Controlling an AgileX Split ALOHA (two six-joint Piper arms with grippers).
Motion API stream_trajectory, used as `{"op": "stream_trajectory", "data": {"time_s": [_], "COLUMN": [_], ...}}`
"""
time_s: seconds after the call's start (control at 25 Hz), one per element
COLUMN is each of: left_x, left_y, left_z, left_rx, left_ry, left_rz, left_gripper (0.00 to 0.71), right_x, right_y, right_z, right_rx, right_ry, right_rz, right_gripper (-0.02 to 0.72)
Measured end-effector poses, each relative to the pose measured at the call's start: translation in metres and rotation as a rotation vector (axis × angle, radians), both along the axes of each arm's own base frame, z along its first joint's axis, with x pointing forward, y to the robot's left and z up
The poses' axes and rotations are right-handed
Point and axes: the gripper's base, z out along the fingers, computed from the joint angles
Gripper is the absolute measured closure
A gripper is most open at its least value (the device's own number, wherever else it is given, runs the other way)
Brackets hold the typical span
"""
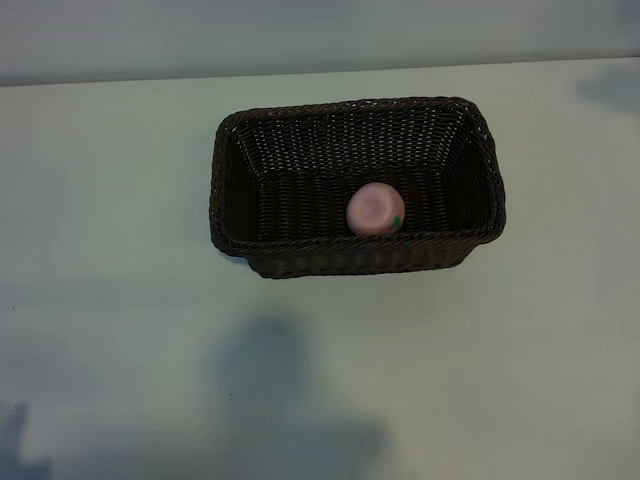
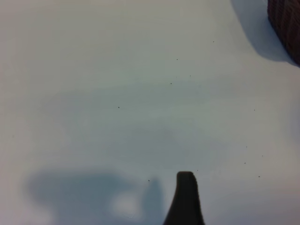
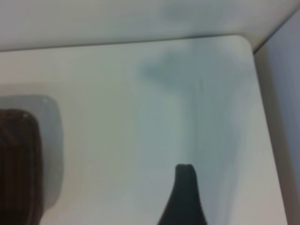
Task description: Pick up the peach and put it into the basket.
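Pale worktop (image 1: 110,300) is carrying the basket (image 1: 250,130) with the peach (image 1: 376,210) lying inside near its front wall, so placing looks done, while both hands are hanging spread and empty, needing only parking.

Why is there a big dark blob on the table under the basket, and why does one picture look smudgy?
Exterior view: the blob is a soft shadow on the table, below the basket holding the peach. Left wrist view: another soft shadow beside one dark finger. Right wrist view: everything looks smeared, the basket edge included.
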Motion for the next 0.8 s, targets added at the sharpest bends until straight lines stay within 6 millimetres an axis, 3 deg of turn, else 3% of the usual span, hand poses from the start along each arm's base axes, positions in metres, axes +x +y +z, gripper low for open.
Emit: {"op": "stream_trajectory", "data": {"time_s": [0.2, 0.28, 0.4, 0.56, 0.68, 0.8], "left_x": [0.0, 0.0, 0.0, 0.0, 0.0, 0.0], "left_y": [0.0, 0.0, 0.0, 0.0, 0.0, 0.0], "left_z": [0.0, 0.0, 0.0, 0.0, 0.0, 0.0], "left_rx": [0.0, 0.0, 0.0, 0.0, 0.0, 0.0], "left_ry": [0.0, 0.0, 0.0, 0.0, 0.0, 0.0], "left_rz": [0.0, 0.0, 0.0, 0.0, 0.0, 0.0], "left_gripper": [0.117, 0.117, 0.117, 0.117, 0.118, 0.118], "right_x": [-0.095, -0.143, -0.195, -0.247, -0.274, -0.288], "right_y": [0.024, 0.036, 0.049, 0.062, 0.069, 0.072], "right_z": [0.019, 0.02, 0.008, -0.023, -0.05, -0.079], "right_rx": [-0.036, -0.056, -0.075, -0.103, -0.124, -0.131], "right_ry": [-0.147, -0.23, -0.319, -0.46, -0.558, -0.593], "right_rz": [-0.001, -0.001, -0.005, -0.012, -0.015, -0.016], "right_gripper": [0.129, 0.129, 0.129, 0.129, 0.129, 0.129]}}
